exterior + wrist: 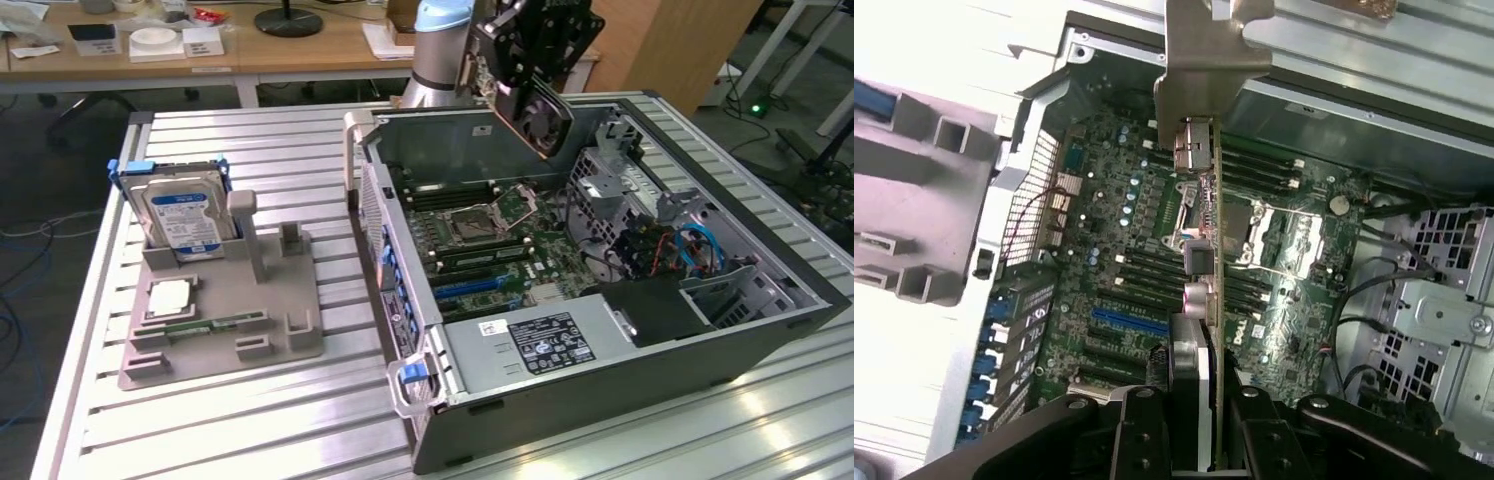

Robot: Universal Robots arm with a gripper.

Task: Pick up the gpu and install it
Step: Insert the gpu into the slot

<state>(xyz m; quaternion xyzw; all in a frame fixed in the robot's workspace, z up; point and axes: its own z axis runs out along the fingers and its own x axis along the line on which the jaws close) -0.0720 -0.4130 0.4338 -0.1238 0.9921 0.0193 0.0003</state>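
Pincer [527,40] is clamped on the gpu [537,105], which hangs clear above the open case [601,400], fan face out, touching nothing below. Wrist view: card edge-on, bracket [1204,60] at the end far from the pincer, board [1114,230] directly beneath. Judgement: the blue slot [1129,322] looks like the seat. The card edge lies at an angle to it, so squaring edge to slot and bracket to the rear wall matters before any descent, which should be straight and untilted. Case contents below the pincer: board. Well apart from the pincer, toward the exterior view's left, the holder [220,350] on the counter [240,430] carries a hard drive [184,215] upright, a chip [171,298] and a memory strip [200,325] lying flat.
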